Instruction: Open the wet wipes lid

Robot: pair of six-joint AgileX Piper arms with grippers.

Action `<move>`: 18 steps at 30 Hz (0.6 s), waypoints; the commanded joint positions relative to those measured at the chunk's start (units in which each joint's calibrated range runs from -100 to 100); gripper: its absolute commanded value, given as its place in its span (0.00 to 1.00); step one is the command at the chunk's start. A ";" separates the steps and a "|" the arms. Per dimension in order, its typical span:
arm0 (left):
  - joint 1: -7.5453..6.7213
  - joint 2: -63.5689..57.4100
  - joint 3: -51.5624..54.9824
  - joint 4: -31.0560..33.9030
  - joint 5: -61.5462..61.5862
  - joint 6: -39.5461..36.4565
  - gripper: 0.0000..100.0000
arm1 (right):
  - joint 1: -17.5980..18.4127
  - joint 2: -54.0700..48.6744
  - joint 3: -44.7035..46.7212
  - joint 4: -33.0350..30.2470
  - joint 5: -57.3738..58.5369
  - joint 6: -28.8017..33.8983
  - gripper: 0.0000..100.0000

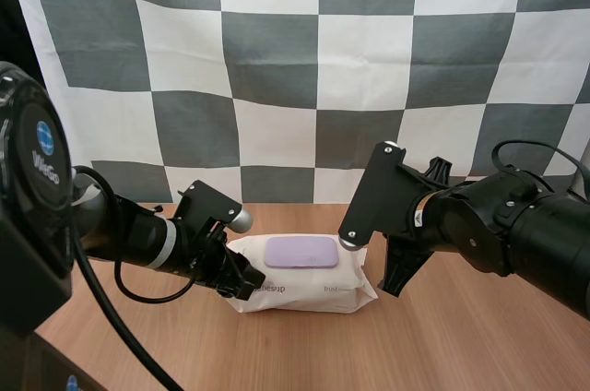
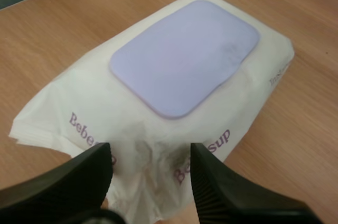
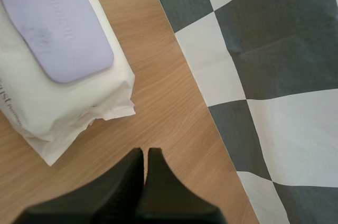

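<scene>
A white pack of wet wipes point(image 1: 309, 288) lies flat on the wooden table, its lilac lid point(image 1: 301, 252) closed and facing up. My left gripper point(image 1: 247, 282) is at the pack's left end. In the left wrist view its fingers point(image 2: 203, 176) stand on either side of the crumpled end of the pack point(image 2: 79, 102), still open, with the lid point(image 2: 185, 57) just beyond. My right gripper point(image 1: 395, 282) hangs just off the pack's right end. Its fingers lie together as one dark wedge point(image 3: 145, 155) over bare wood, beside the pack point(image 3: 63, 102) and the lid point(image 3: 58, 28).
The wooden table point(image 1: 461, 336) stretches in front of and to the right of the pack. Its far edge runs close behind the pack.
</scene>
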 commanded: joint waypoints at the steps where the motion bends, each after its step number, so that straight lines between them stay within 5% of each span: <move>1: -0.01 0.02 0.09 0.31 -1.85 0.03 0.75 | 0.03 -0.01 -0.08 -0.01 0.08 -0.01 0.08; 18: -0.01 4.17 0.09 0.37 -6.46 1.35 0.75 | 0.03 -0.01 -0.08 -0.01 0.08 -0.01 0.08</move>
